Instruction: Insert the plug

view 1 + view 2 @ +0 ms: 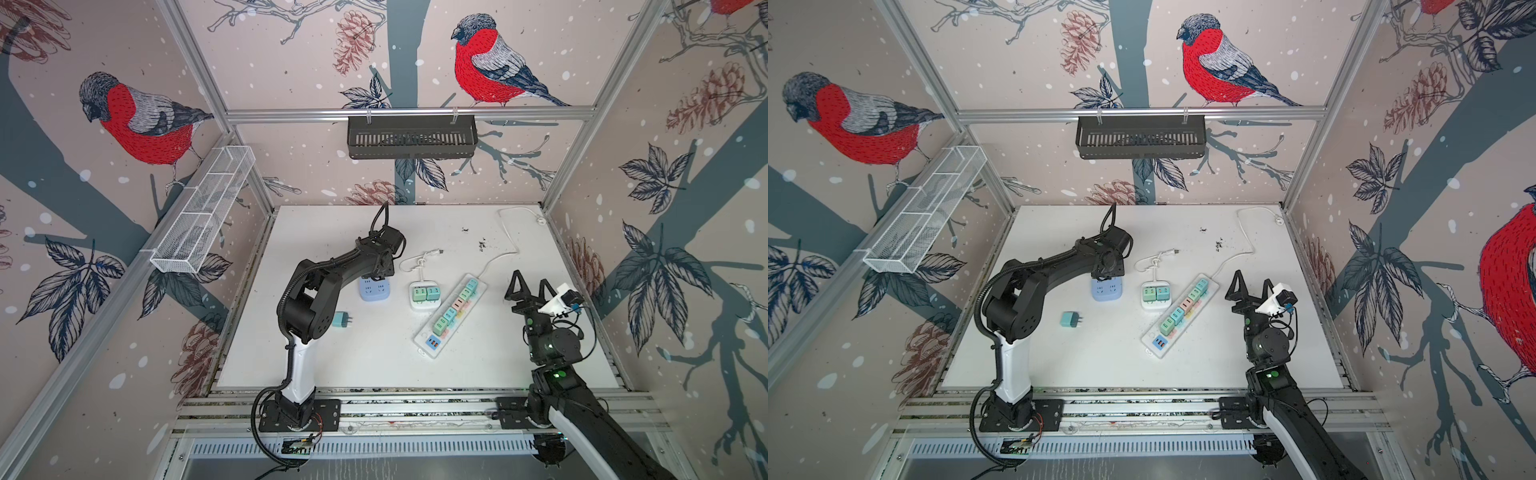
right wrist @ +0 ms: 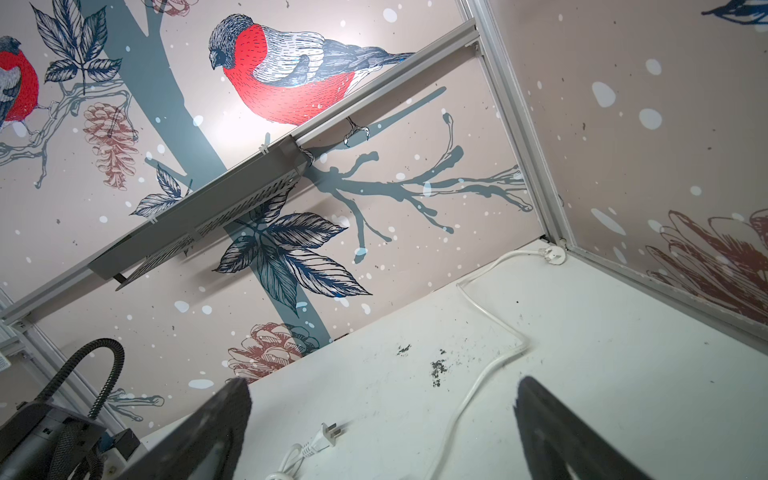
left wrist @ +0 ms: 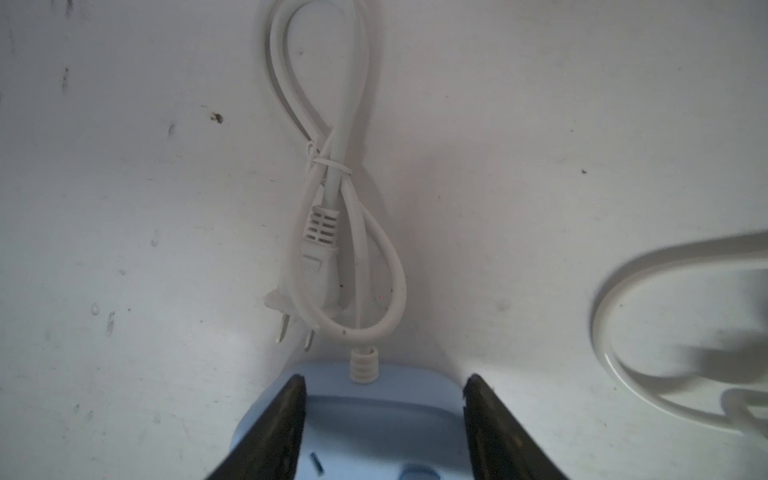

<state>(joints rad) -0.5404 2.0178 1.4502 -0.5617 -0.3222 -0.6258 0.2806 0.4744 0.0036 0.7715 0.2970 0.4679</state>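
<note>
A loose teal plug [image 1: 340, 321] [image 1: 1069, 320] lies on its side on the white table, prongs pointing right, close to the left arm's elbow. Further back stands a blue socket cube [image 1: 374, 291] [image 1: 1106, 291] [image 3: 374, 415]. My left gripper [image 1: 376, 277] [image 1: 1106, 277] [image 3: 383, 376] points down over it, both fingers over the top of the cube. The cube's tied white cord [image 3: 332, 232] lies just beyond. My right gripper [image 1: 530, 277] [image 1: 1252, 277] [image 2: 382, 382] hangs open and empty above the table's right side, far from the plug.
A white socket cube [image 1: 424, 306] carrying two green plugs stands right of the blue one, its cord [image 1: 419, 259] looped behind it. A long power strip [image 1: 428, 347] with several plugs lies diagonally at centre right. Its cable [image 1: 509, 237] runs to the back right corner.
</note>
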